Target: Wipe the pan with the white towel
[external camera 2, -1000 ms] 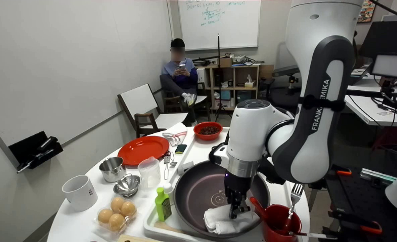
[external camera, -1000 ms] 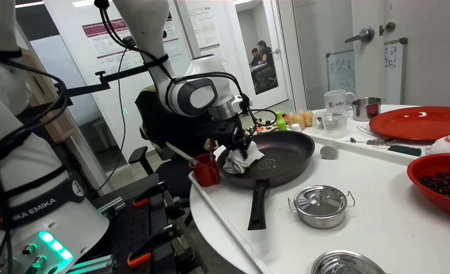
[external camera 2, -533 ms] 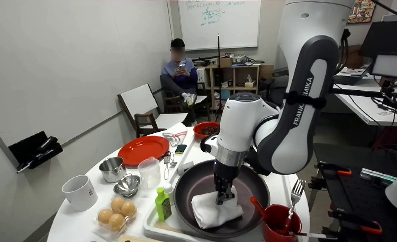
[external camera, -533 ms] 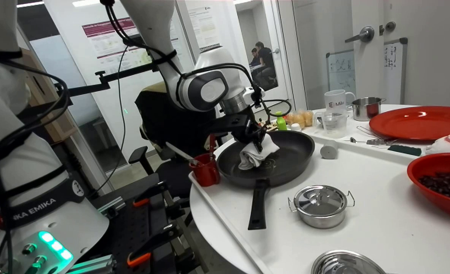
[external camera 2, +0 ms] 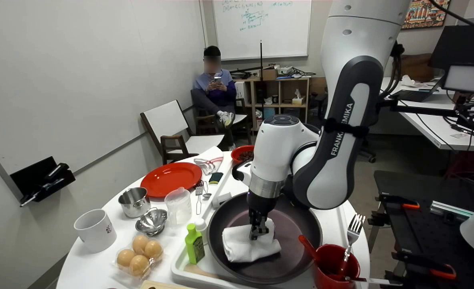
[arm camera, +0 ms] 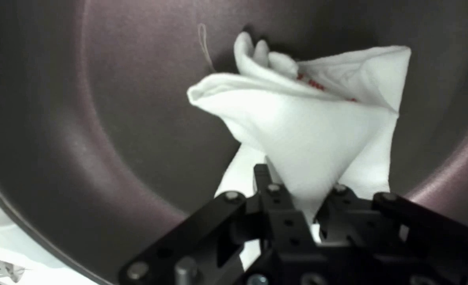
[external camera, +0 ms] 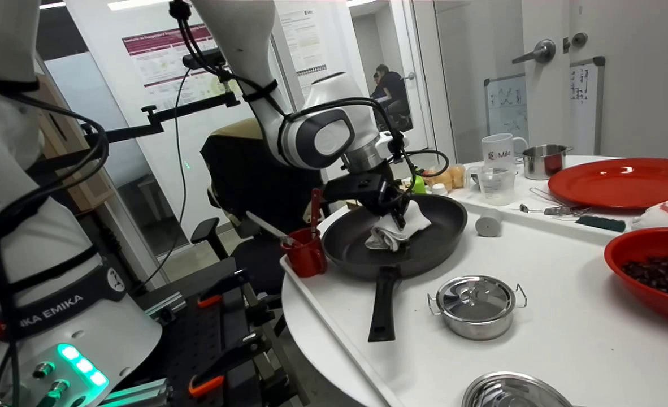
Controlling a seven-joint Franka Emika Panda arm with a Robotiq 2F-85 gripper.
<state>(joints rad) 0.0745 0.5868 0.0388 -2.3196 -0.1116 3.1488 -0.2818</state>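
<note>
The black two-fingered gripper (arm camera: 303, 198) is clamped on a gather of the plain white cloth towel (arm camera: 305, 126); in the wrist view the cloth narrows to a pinch at the fingertips. From there it spreads beneath and ahead of them, its broad folded edge lying crosswise to the fingers' reach. Bunched as it is, I cannot name one long axis for it. The towel is inside the round, dark non-stick frying pan (external camera 2: 295, 235), apparently touching the pan's floor, a little off the pan's middle toward the slim lime-green bottle (external camera 2: 195, 245) beside the pan. Bare floor shows on the pan's side nearest the glossy red mug (external camera: 307, 257). Wiping seems under way, and I judge the next stroke turns on the towel lying under the fingers with that bare floor alongside. The pan's long axis runs through its straight black handle (external camera: 385, 305), pointing away from the towel in an exterior view.
</note>
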